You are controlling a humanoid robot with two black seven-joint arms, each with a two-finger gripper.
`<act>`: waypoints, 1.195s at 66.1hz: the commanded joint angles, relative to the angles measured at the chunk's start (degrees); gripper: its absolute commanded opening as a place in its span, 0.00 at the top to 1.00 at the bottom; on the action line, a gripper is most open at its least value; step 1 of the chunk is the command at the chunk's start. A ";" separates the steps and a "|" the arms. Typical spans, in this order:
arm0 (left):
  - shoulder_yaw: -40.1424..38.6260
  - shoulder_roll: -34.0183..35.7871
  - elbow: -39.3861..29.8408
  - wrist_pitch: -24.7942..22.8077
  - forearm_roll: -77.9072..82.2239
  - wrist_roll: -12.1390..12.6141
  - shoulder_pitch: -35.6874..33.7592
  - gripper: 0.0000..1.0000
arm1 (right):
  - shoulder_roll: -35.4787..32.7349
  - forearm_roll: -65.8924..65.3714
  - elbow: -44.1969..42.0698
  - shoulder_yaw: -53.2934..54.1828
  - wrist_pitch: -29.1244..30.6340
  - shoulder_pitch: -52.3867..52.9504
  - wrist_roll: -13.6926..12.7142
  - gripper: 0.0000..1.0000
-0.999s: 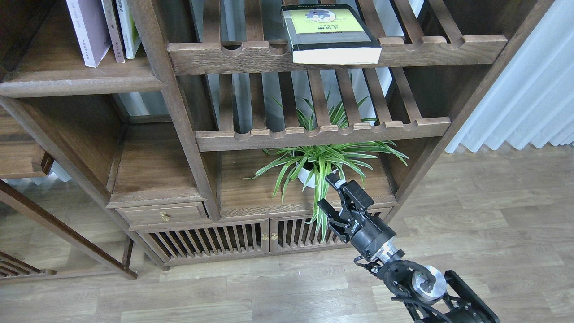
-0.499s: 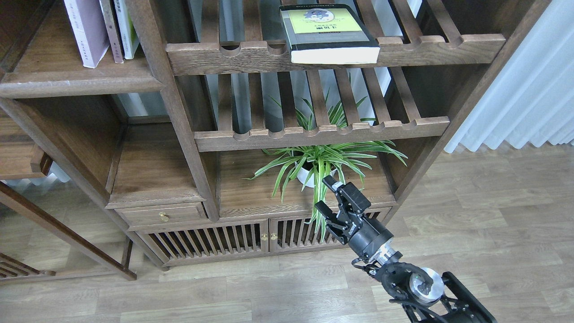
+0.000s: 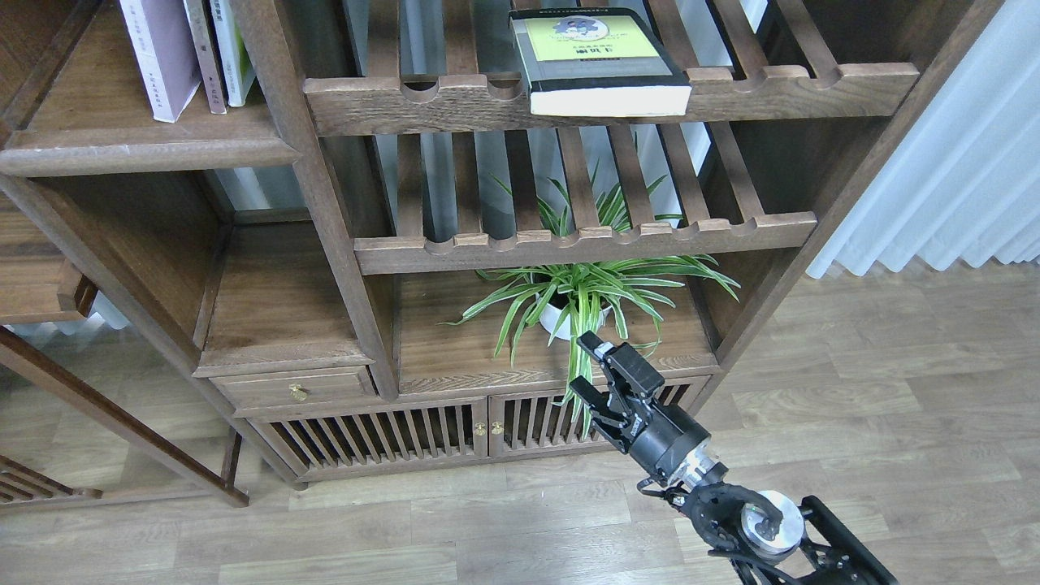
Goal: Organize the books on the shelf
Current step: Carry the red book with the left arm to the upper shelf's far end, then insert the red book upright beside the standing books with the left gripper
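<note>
While black book [image 3: 597, 61] lies flat on rack [image 3: 487, 101] — right tool [image 3: 587, 363] seemingly parted, empty.

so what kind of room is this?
Likely a home living room or study: a dark wooden bookcase holding books, a potted spider plant, wood-plank flooring and a white curtain.

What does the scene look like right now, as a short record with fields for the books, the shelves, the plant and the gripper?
black book: lying flat on the upper slatted rack, page edge overhanging the front rail
lavender-white paperback: upright on the solid shelf, top left
thin books: two, upright beside the paperback
red paperback: not in view
lower slatted rack: no books on it
spider plant: in a white pot under the lower rack
right gripper: open, holding nothing, low in front of the plant
left gripper: not in view
</note>
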 commanded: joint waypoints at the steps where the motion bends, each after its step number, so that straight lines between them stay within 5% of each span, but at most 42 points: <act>1: 3.50 2.49 0.05 0.00 -0.30 -0.18 -0.09 0.91 | 0.00 -0.17 -0.19 0.07 0.02 -0.10 -0.05 0.01; 47: 19.93 8.47 -0.04 0.00 0.84 -0.27 -0.09 0.91 | 0.00 -0.61 -0.37 0.16 0.02 -0.01 -0.05 0.01; 60: 24.24 8.47 0.05 0.00 5.85 -3.69 -0.09 0.91 | 0.00 -1.22 -0.55 0.16 0.02 0.16 -0.05 0.01; 79: 27.93 7.68 0.84 0.00 9.01 -3.96 0.00 0.91 | 0.00 -1.22 -0.55 -0.10 0.11 0.07 -0.05 0.01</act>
